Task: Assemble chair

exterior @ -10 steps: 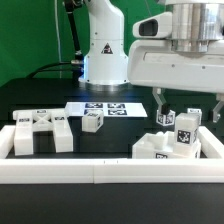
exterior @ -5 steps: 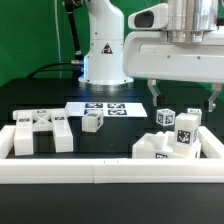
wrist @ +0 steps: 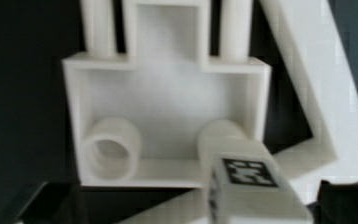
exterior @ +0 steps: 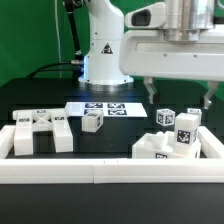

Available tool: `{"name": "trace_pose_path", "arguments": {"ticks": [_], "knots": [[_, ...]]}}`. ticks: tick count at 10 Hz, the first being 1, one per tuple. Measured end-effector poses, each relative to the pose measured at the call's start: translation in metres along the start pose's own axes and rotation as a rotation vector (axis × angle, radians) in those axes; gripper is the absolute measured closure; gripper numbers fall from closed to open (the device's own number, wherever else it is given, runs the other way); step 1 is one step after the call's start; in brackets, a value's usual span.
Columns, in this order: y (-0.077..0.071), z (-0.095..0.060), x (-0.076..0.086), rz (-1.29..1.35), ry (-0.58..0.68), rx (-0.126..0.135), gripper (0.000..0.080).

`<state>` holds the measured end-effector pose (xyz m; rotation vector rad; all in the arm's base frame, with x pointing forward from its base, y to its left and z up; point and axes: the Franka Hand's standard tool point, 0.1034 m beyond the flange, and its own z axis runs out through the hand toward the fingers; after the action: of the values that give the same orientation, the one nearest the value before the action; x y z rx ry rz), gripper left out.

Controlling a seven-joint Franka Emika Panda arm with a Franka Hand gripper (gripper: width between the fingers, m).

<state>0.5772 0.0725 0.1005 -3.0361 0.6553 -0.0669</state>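
The partly built chair (exterior: 160,148) stands at the exterior view's right, just behind the front rail. It is a chunky white seat block with one tagged post (exterior: 187,129) rising from it. My gripper (exterior: 180,95) hangs open above that post, touching nothing, with one dark fingertip (exterior: 150,92) on each side. In the wrist view I look down on the seat (wrist: 167,100), with a tagged post (wrist: 247,172) between my spread fingers (wrist: 44,205). A loose cross-shaped chair part (exterior: 40,130) lies at the left, and a small tagged block (exterior: 93,121) sits near the middle.
The long low white border rail (exterior: 110,172) runs along the front and turns up at both ends. The marker board (exterior: 104,108) lies flat behind the small block. The arm's white base (exterior: 103,50) stands at the back on the black table.
My gripper has risen away from the chair's post and shifted slightly toward the exterior view's left, staying open. The parts have not moved.
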Motion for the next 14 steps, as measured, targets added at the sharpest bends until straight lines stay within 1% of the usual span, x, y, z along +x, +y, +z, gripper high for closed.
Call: {"name": "trace_pose_path", "arguments": {"ticks": [1, 2, 3, 4, 5, 6, 9, 10, 12, 13, 14], "knots": [[0.021, -0.003, -0.009, -0.035, -0.008, 0.004, 0.0150], [0.045, -0.004, -0.010, -0.061, -0.014, 0.007, 0.0150], [0.066, -0.004, -0.005, -0.065, -0.018, 0.006, 0.0150], [0.082, -0.001, 0.000, -0.074, -0.014, 0.002, 0.0150], [0.087, 0.004, 0.001, -0.064, -0.014, -0.003, 0.0150], [0.077, 0.007, 0.000, -0.067, -0.015, -0.001, 0.0150], [0.080, 0.007, 0.001, -0.078, -0.016, -0.001, 0.0150], [0.090, 0.009, 0.001, -0.084, -0.019, 0.005, 0.0150], [0.119, 0.021, -0.021, -0.088, -0.040, -0.007, 0.0150], [0.135, 0.025, -0.028, -0.095, -0.056, -0.009, 0.0150], [0.148, 0.027, -0.029, -0.099, -0.063, -0.013, 0.0150]]}}
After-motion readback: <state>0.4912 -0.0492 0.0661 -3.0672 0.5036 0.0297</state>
